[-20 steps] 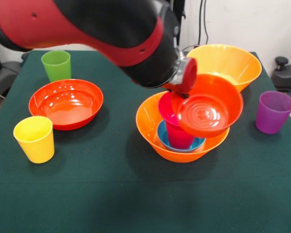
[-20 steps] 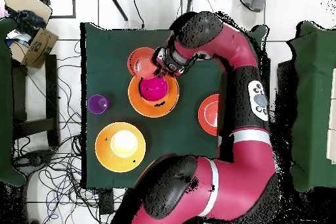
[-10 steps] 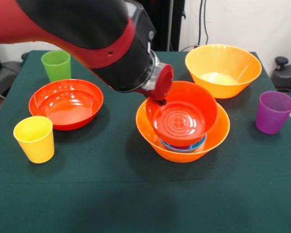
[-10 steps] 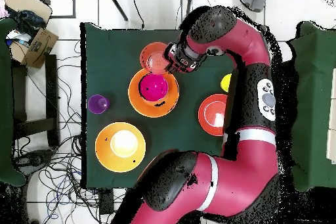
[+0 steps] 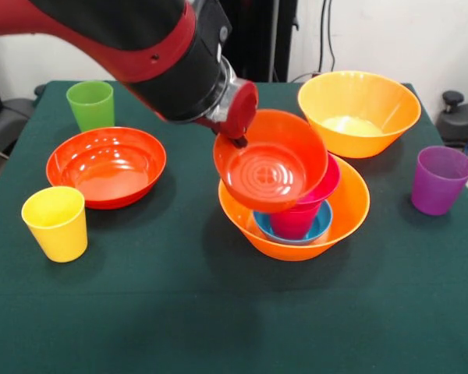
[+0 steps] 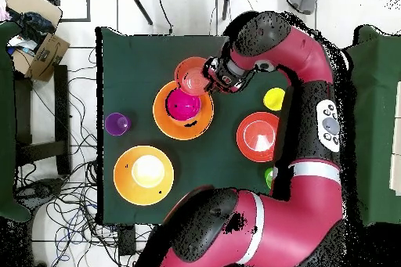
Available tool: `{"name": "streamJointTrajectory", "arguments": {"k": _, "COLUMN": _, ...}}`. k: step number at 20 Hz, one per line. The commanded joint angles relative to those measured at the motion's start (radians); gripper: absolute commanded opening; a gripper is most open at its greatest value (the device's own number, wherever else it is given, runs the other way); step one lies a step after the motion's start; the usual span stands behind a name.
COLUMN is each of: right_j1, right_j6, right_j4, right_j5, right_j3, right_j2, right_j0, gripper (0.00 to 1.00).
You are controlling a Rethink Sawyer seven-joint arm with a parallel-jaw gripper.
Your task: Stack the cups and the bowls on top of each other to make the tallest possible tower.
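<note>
My gripper point(image 5: 238, 138) is shut on the rim of a small red-orange bowl point(image 5: 269, 165), which hangs tilted with its inside facing the camera. The bowl is just above the left side of the tower. The tower is a large orange bowl point(image 5: 351, 214) holding a blue bowl point(image 5: 321, 224) with a magenta-pink piece point(image 5: 300, 216) standing in it. From overhead, the held bowl point(image 6: 190, 74) overlaps the rim of the large orange bowl point(image 6: 166, 119), and the gripper point(image 6: 207, 76) is beside it. The green cup point(image 5: 90, 105), yellow cup point(image 5: 56, 222) and purple cup point(image 5: 439, 179) stand apart on the cloth.
A wide red-orange bowl point(image 5: 106, 165) lies at the left between the green and yellow cups. A second large orange bowl point(image 5: 359, 101) stands behind the tower at the right. The arm crosses the top left of the front view. Cables and boxes lie off the table point(image 6: 125, 60).
The gripper has carried the small red-orange bowl from the right side of the tower across its top to the left side. The bowl has stayed tilted throughout.
</note>
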Motion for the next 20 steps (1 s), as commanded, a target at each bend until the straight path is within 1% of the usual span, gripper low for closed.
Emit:
{"name": "streamJointTrajectory", "arguments": {"k": 1, "right_j1": -0.079, "right_j6": 0.041, "right_j4": -0.015, "right_j5": -0.083, "right_j3": 0.181, "right_j2": -0.002, "right_j0": -0.005, "gripper": 0.00}}
{"name": "streamJointTrajectory", "arguments": {"k": 4, "right_j1": -0.096, "right_j6": 0.023, "right_j4": -0.014, "right_j5": -0.113, "right_j3": 0.227, "right_j2": -0.003, "right_j0": -0.010, "gripper": 0.00}}
{"name": "streamJointTrajectory", "arguments": {"k": 6, "right_j1": -0.098, "right_j6": 0.021, "right_j4": -0.013, "right_j5": -0.115, "right_j3": 0.231, "right_j2": 0.000, "right_j0": -0.006, "gripper": 0.00}}
{"name": "streamJointTrajectory", "arguments": {"k": 7, "right_j1": -0.045, "right_j6": 0.038, "right_j4": -0.021, "right_j5": -0.071, "right_j3": 0.131, "right_j2": 0.012, "right_j0": 0.008, "gripper": 0.00}}
{"name": "streamJointTrajectory", "arguments": {"k": 11, "right_j1": -0.046, "right_j6": 0.031, "right_j4": -0.025, "right_j5": -0.091, "right_j3": 0.142, "right_j2": 0.012, "right_j0": 0.011, "gripper": 0.00}}
{"name": "streamJointTrajectory", "arguments": {"k": 14, "right_j1": -0.045, "right_j6": 0.028, "right_j4": -0.030, "right_j5": -0.129, "right_j3": 0.155, "right_j2": 0.010, "right_j0": 0.011, "gripper": 0.00}}
{"name": "streamJointTrajectory", "arguments": {"k": 20, "right_j1": -0.026, "right_j6": 0.022, "right_j4": -0.037, "right_j5": -0.166, "right_j3": 0.133, "right_j2": 0.011, "right_j0": 0.011, "gripper": 0.00}}
